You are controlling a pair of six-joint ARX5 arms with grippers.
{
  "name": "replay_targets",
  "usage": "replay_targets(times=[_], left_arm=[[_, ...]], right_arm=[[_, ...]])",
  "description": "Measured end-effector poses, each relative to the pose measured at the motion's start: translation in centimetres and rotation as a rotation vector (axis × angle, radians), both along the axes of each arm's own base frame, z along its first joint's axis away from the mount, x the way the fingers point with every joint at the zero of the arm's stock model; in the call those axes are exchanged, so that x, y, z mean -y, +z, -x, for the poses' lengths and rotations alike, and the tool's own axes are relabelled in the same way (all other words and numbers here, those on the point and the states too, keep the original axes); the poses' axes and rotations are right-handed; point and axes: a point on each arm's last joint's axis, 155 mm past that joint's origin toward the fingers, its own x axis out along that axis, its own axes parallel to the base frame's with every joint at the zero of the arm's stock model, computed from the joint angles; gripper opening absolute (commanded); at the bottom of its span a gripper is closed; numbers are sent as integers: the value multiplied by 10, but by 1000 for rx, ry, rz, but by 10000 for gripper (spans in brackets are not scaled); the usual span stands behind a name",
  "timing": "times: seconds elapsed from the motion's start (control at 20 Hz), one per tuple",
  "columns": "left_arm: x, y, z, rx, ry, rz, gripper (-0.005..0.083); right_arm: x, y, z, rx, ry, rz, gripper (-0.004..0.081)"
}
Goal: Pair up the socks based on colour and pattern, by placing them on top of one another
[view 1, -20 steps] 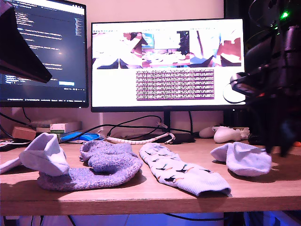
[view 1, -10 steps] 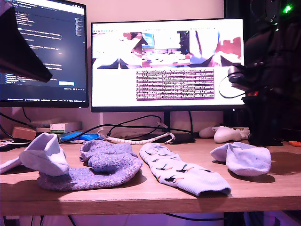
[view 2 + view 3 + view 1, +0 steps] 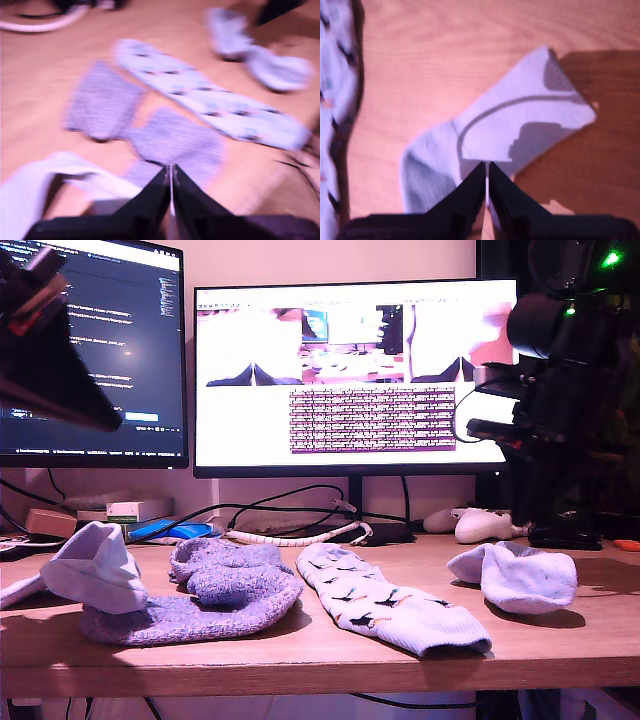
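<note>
Below, directly under my second gripper [image 3: 486, 167], jaws pressed together and empty, lies the plain pale sock [image 3: 505, 132] at the exterior view's right, long axis diagonal across the desk [image 3: 445, 50]; my first gripper [image 3: 171, 172], likewise closed, hangs over the far socks.

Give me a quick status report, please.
My first gripper and my second gripper shut, empty, raised. Plain sock below second. Fuzzy purple socks stacked. Nothing obstructing.

Setting: office or computer-lab workstation. Wooden table [image 3: 300, 655] against a plain wall. Two monitors behind: one showing dark code text [image 3: 110, 350] at 10 o'clock, one showing camera feeds and log lines [image 3: 355, 375] at 12 o'clock. Loose cables [image 3: 290, 515], white game controller [image 3: 480, 525] at 3 o'clock.
</note>
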Motion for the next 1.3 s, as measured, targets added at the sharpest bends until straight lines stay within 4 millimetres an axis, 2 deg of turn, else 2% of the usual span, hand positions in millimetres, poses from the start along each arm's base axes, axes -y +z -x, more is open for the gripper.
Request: replay_targets(times=[0.1,0.25,0.4,0.6,0.65,0.7,0.8,0.9,1.0,1.1,1.2,1.3], left_arm=[[-3,-2,-3,0,19,-13,-19],[-14,-5,-10,6,73,-41,-19],[-27,-5,-17,11,126,-54,-19],[-53,-5,-30,51,187,-114,-9],[-58,-5,-34,57,199,-121,14],[-61,-8,-37,49,209,-122,75],[-66,-22,-40,34,189,-183,238],[-66,-40,-42,44,104,-306,340],[-65,-53,-44,143,-81,-525,423],[-63,-56,-50,201,-151,-606,468],[-62,-55,-60,244,-161,-630,468],[-62,-66,-68,241,-178,-651,468]], right_arm=[[-2,-12,-2,-22,-12,-3,-13],[-9,-52,3,-106,5,14,-13],[-22,-53,0,-89,33,9,-13],[-58,-53,5,-75,125,-34,-13],[-68,-53,6,-65,158,-34,-13],[-76,-53,9,-61,177,-35,-13],[-84,-53,10,-54,197,-36,-13],[-87,-53,12,-56,205,-39,-13],[-88,-52,11,-52,206,-44,-13],[-90,-52,11,-52,212,-58,-13],[-94,-51,11,-48,220,-73,-13],[-97,-49,10,-43,227,-86,-13]])
